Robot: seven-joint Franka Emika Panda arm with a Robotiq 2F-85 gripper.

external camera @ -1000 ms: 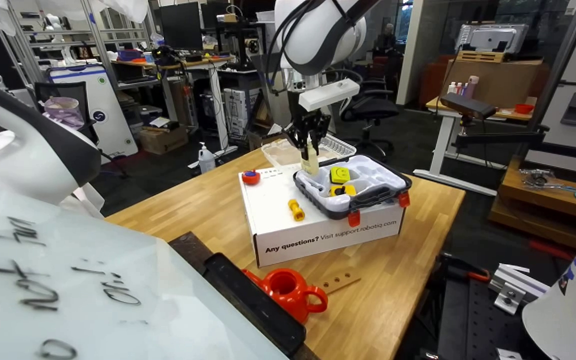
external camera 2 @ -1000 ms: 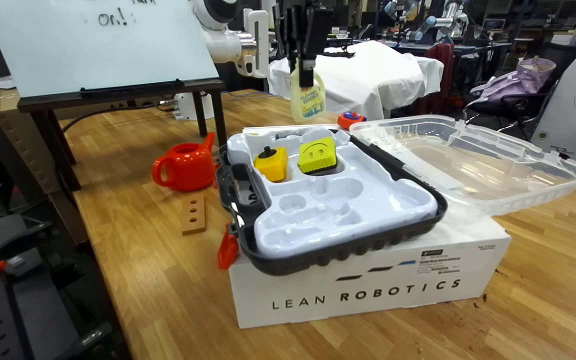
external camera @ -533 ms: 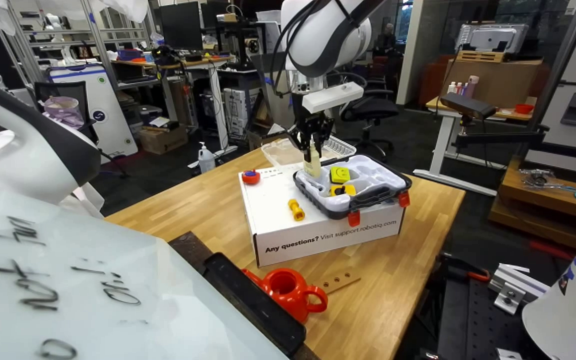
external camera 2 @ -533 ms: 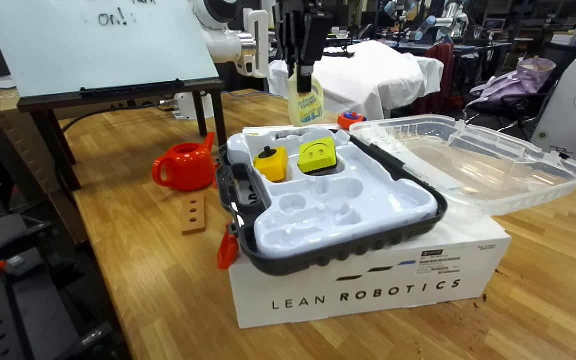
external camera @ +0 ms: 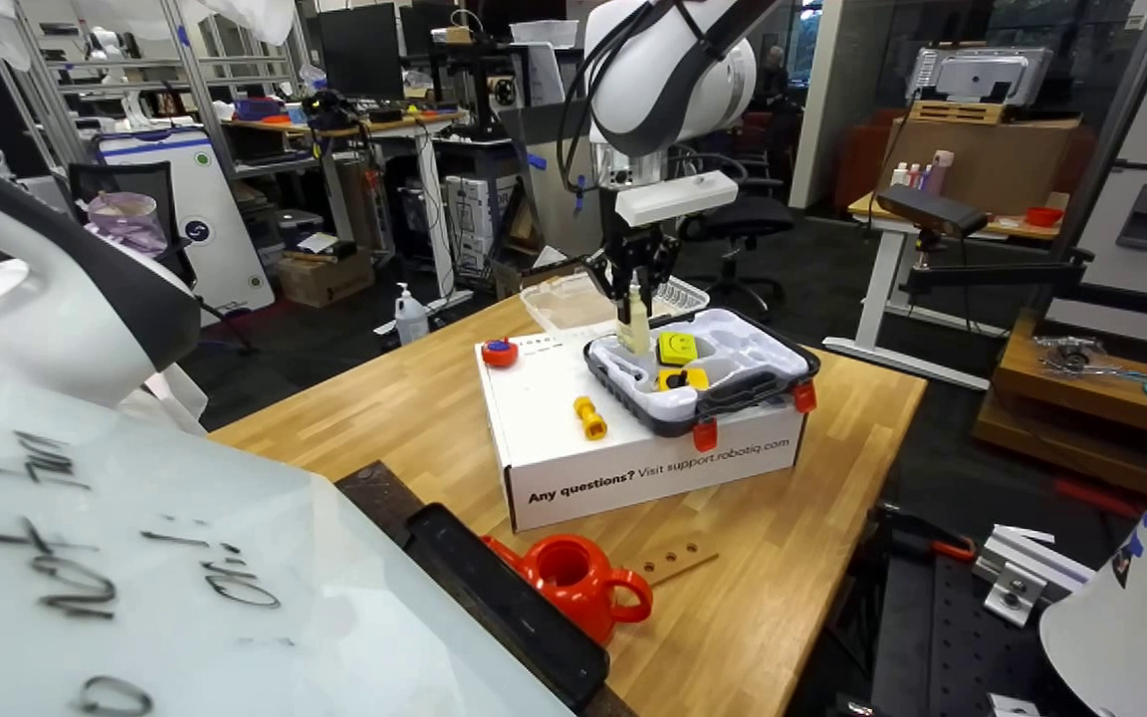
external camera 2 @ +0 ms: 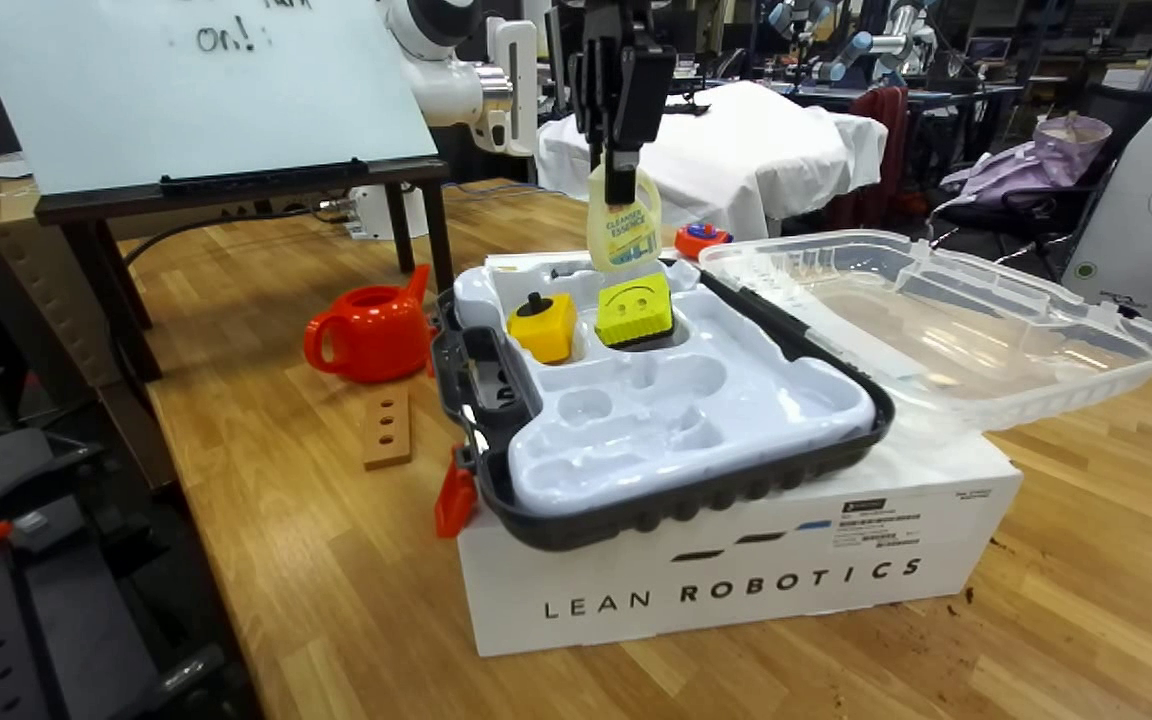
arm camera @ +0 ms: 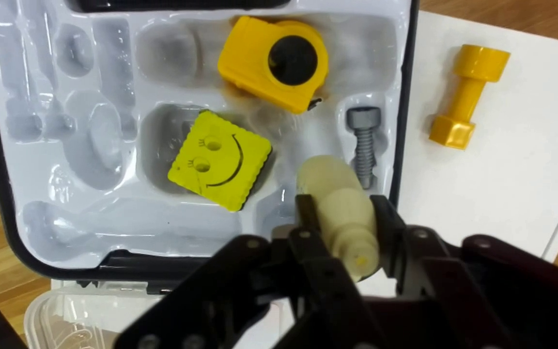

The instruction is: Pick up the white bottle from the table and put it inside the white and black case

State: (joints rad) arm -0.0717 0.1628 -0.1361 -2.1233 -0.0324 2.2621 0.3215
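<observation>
In an exterior view, the tool [external camera: 634, 307] is clamped on the pale bottle [external camera: 635, 337] and holds it nearly upright over the white and black case [external camera: 668, 428] — open, on a large white box [external camera: 633, 473] toward the right-hand corner of the worktop [external camera: 862, 408]. In an exterior view, the case's clear lid [external camera 2: 996, 300] lies back, with a red teapot [external camera 2: 381, 340] and a drilled wooden strip [external camera 2: 376, 432] toward the worktop's left edge. In the wrist view, both fingers [arm camera: 389, 213] press the bottle's sides, a grey screw [arm camera: 364, 140] showing just beside it — whether its base touches the case, I cannot tell. A smiling yellow block [arm camera: 218, 162] and a yellow tape measure [arm camera: 247, 55] lie in the case; a yellow plastic bolt [arm camera: 468, 97] lies on the box.
</observation>
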